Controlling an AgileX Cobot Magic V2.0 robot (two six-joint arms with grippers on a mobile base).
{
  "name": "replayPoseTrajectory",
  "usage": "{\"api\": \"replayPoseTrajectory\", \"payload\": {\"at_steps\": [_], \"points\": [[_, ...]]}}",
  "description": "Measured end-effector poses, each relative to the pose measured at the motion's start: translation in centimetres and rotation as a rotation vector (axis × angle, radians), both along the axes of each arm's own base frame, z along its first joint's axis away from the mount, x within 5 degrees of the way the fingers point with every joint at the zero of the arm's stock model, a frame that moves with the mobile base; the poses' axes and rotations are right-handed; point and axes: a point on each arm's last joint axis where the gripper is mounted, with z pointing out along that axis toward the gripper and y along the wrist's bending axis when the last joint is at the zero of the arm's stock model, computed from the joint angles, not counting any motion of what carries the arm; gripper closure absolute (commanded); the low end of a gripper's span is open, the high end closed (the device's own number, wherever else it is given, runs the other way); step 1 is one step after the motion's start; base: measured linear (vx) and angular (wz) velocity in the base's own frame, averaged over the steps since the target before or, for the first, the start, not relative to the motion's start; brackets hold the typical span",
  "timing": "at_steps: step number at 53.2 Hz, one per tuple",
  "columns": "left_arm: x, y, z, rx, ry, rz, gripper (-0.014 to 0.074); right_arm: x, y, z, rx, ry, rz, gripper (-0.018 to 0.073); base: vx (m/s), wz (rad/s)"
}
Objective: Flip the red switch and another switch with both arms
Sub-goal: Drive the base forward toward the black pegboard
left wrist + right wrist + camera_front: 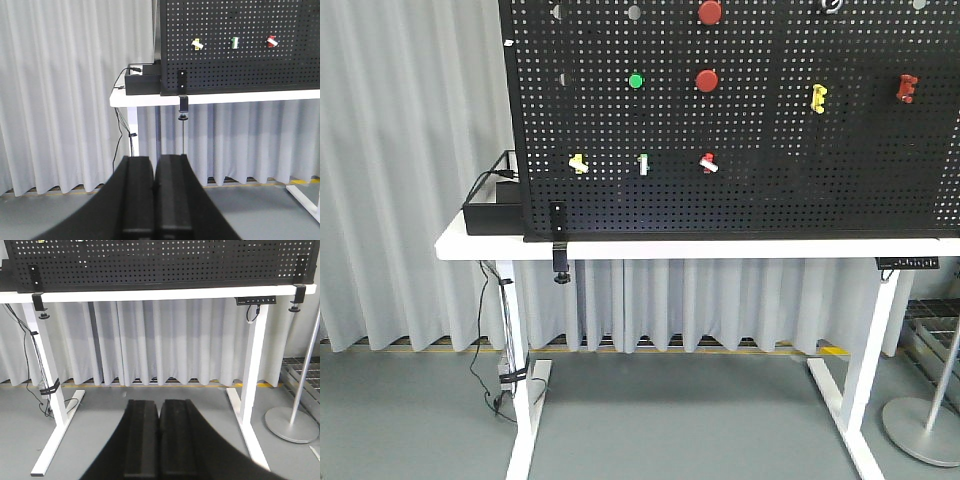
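White tabletop [720, 246] on two white legs [520, 400] with flat feet, standing on grey floor [670, 430]. Black pegboard [770, 190] stands upright along tabletop, covering nearly full length, bottom edge resting on surface. Black clamp [560, 250] grips front edge near left end; second clamp [298, 295] at right end. Black box [492, 215] sits on left end, touching pegboard side. Small control panel [907, 263] under right front edge

No readable text, labels or numbers anywhere.

Open space before pegboard [770, 195]; green-white toggle [643, 165] between red switch [708, 163] and yellow switch [578, 163].
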Motion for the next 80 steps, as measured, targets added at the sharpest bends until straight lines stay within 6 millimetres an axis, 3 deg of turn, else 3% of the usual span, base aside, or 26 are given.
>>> {"api": "replayPoseTrajectory", "payload": {"at_steps": [80], "points": [[0.00,0.00,0.00,0.000,0.000,0.000,0.0594,0.00,0.00,-0.01,0.000,0.001,0.000,0.0566,0.09,-0.02]]}}
